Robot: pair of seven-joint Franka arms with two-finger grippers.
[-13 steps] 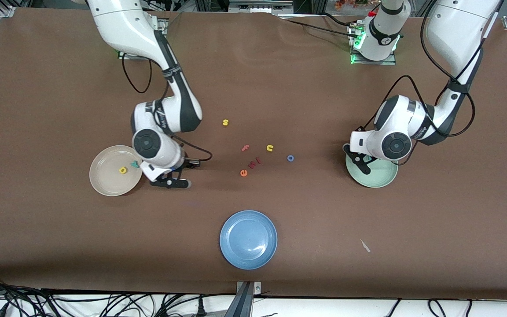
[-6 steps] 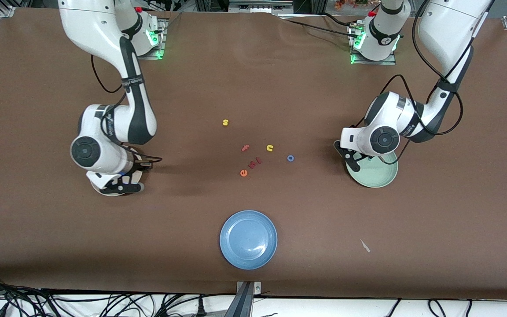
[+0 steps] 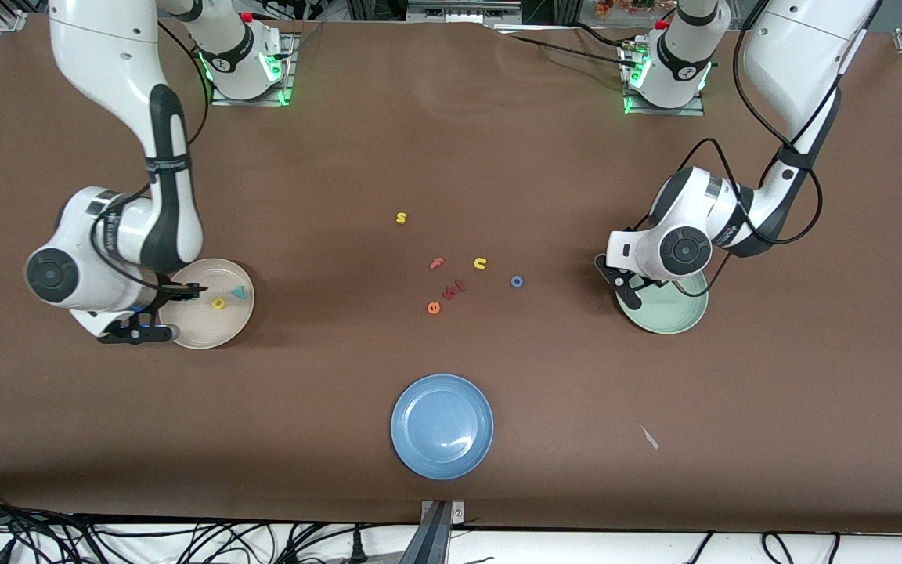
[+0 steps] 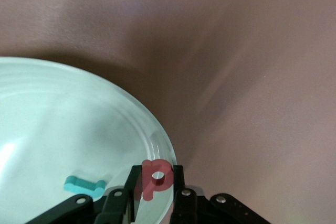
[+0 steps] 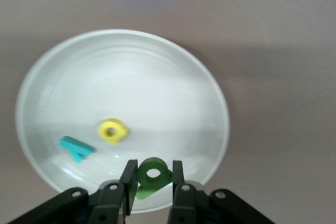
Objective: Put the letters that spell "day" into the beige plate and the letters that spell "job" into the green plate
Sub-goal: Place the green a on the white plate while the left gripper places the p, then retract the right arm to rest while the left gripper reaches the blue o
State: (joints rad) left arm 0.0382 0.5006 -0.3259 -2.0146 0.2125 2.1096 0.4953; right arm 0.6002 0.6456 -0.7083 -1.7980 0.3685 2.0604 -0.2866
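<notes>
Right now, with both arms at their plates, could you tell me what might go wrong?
1. The right gripper holds the green letter over the beige plate's rim; released here, it may bounce out.
2. The left gripper holds the salmon-red letter at the green plate's edge, so it could land on the table.
3. Either dropped letter could knock the yellow letter or the teal j.

No real labels or brand names readable anywhere, just the loose letters on the table [image 3: 654, 501]. You can make out a yellow s [image 3: 401, 218], a yellow u [image 3: 480, 263], an orange e [image 3: 434, 308] and a blue o [image 3: 517, 281].
</notes>
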